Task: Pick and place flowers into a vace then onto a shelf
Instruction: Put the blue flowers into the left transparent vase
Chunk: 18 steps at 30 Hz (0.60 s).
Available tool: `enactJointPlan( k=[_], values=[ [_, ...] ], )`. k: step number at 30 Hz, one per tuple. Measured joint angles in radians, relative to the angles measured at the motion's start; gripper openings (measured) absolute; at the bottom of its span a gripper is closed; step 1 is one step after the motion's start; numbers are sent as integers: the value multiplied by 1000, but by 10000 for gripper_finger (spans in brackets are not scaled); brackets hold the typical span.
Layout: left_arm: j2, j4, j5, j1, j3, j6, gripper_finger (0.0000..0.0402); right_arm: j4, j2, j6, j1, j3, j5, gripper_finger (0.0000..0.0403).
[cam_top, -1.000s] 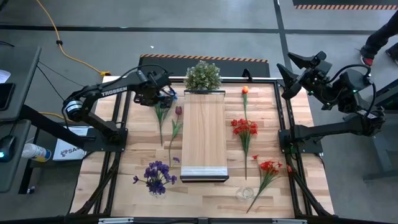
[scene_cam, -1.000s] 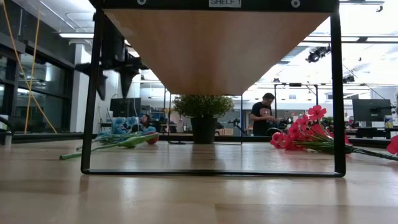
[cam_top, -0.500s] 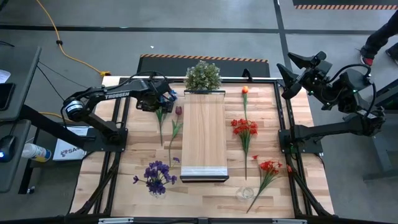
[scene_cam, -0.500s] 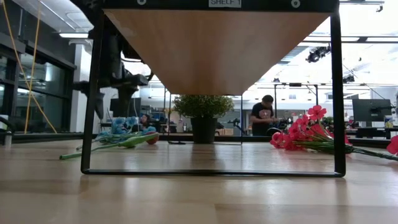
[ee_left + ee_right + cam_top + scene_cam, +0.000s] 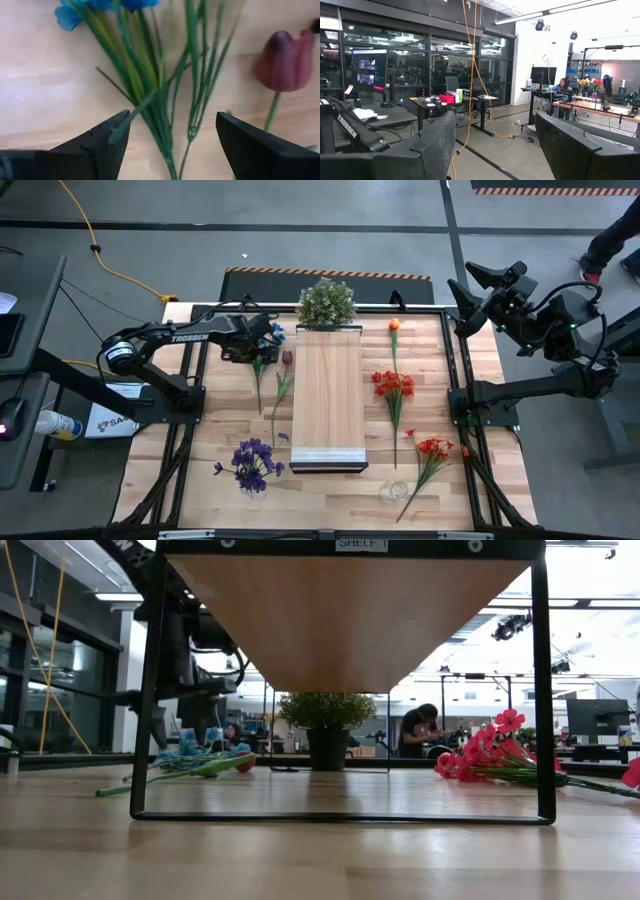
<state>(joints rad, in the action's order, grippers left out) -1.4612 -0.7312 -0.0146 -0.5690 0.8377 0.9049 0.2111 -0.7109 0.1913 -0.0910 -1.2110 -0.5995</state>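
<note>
The shelf (image 5: 327, 398) fills the table's middle strip, a bushy plant (image 5: 326, 302) blocking its far end. Left of it, the left gripper (image 5: 170, 135) hangs with jaws spread over the blue flower's stems (image 5: 150, 95), a dark red tulip (image 5: 285, 60) just beside. Bare wood lies between those stems and the purple bunch (image 5: 250, 462). Right of the shelf, red flowers (image 5: 394, 386) and an orange one (image 5: 394, 326) crowd the lane.
</note>
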Motion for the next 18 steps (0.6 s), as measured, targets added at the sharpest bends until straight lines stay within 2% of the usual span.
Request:
enactJointPlan(
  k=[11,18],
  values=[
    [0,97,-2,0,-52,17,326,-5,0,-4,0,0,0,262],
    [-9,102,-17,0,-56,17,326,-7,0,-7,0,0,1,262]
  ],
)
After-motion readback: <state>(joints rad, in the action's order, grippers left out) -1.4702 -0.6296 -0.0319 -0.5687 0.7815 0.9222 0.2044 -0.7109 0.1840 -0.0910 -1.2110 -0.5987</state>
